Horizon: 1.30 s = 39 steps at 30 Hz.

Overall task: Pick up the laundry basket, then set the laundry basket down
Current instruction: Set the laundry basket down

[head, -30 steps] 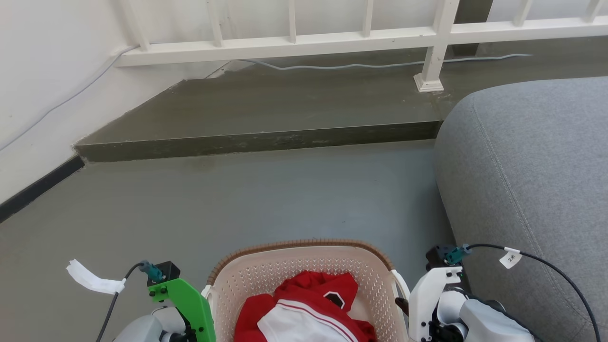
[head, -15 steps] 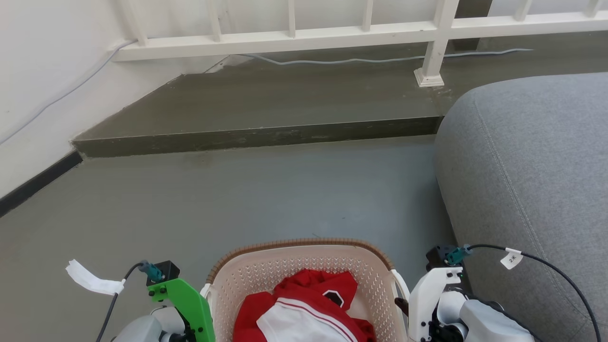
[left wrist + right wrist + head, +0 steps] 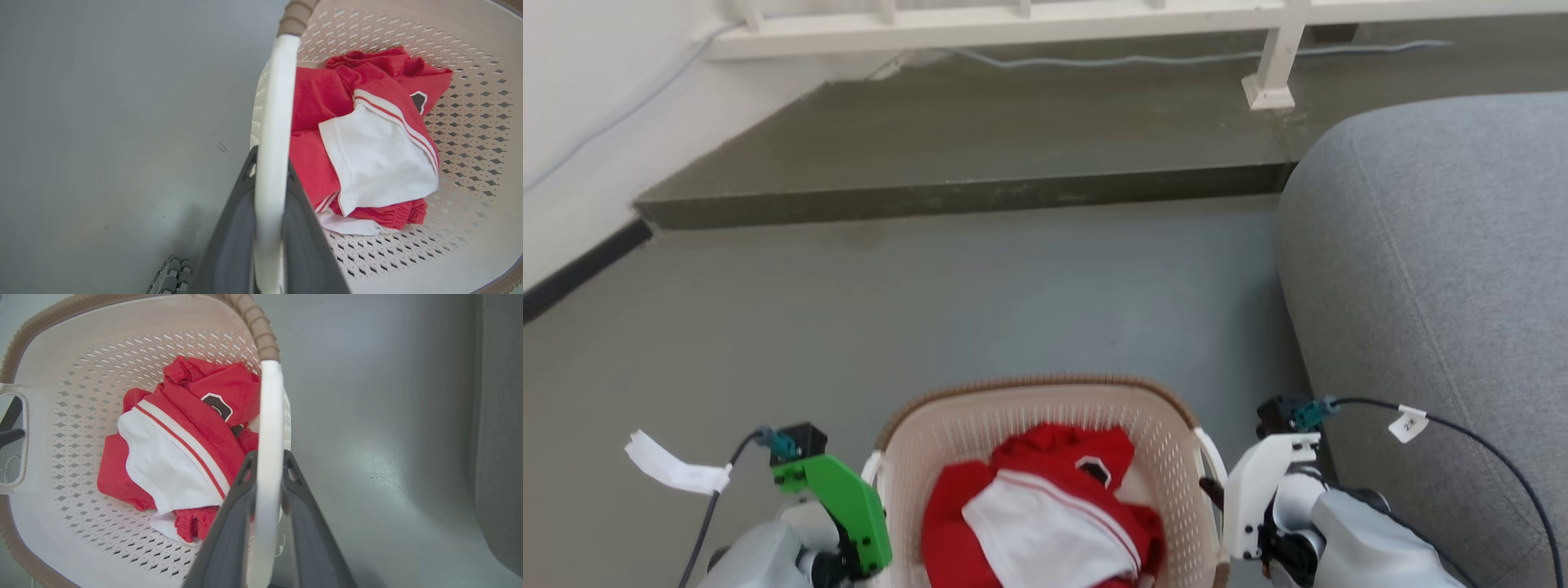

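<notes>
The laundry basket (image 3: 1029, 408), cream and perforated with a brown woven-look rim, sits at the bottom centre of the head view between my two arms. A red and white garment (image 3: 1045, 514) lies inside it. My left gripper (image 3: 269, 157) is shut on the white left handle (image 3: 278, 102), with a dark finger on each side of the bar. My right gripper (image 3: 269, 459) is shut the same way on the white right handle (image 3: 269, 416). In the head view the left arm's green wrist mount (image 3: 837, 498) and the right arm's white one (image 3: 1258, 482) flank the basket.
A grey sofa (image 3: 1437, 286) fills the right side, close to my right arm. Ahead, bare grey floor (image 3: 1013, 302) runs to a raised step (image 3: 964, 196) with a white railing (image 3: 1013, 16) and post (image 3: 1270, 82). A wall with black skirting (image 3: 580, 269) borders the left.
The whole head picture has shifted upward, so the camera has moved. The step and railing sit higher and more of the basket shows. Both grippers keep their hold on the handles.
</notes>
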### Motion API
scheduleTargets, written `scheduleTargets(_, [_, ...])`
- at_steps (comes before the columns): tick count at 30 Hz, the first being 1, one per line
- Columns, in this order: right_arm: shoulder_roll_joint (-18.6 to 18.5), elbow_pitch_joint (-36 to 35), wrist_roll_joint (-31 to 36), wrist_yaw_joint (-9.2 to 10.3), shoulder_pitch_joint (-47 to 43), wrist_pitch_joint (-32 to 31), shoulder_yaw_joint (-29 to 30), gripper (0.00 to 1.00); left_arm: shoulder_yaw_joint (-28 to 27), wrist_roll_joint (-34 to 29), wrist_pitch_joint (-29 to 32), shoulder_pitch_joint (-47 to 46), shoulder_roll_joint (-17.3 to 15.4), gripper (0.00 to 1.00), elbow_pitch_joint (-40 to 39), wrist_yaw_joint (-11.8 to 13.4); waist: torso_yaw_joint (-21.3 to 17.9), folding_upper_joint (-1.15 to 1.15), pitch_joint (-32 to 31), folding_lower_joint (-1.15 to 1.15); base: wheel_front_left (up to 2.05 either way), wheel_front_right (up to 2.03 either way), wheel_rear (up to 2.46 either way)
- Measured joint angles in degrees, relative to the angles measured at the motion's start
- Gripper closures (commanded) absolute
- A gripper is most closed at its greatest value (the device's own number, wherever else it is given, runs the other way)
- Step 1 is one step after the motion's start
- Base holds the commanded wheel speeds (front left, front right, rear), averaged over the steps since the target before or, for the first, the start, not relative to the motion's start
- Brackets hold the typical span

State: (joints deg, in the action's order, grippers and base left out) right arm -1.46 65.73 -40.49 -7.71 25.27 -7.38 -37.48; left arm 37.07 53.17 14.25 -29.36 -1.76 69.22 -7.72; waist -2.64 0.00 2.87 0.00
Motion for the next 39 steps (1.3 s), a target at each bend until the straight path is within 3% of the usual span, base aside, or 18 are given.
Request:
scheduleTargets(9, [-0.1,-0.4,1.3,0.22,4.9,4.1,-0.1,1.00,-0.1,-1.0,-5.2,-4.6,-0.9,1.00,-1.5,0.0,0.3,0.00,6.1,0.00,0.00,0.00,0.00])
scheduleTargets(39, [-1.1,-0.6,4.8,1.11,17.3,14.2,-0.7,1.00,0.1,-4.3,-13.3,-16.7,-2.0,1.00,-2.2,0.0,1.5,0.00,30.4,0.01,0.00,0.00,0.00])
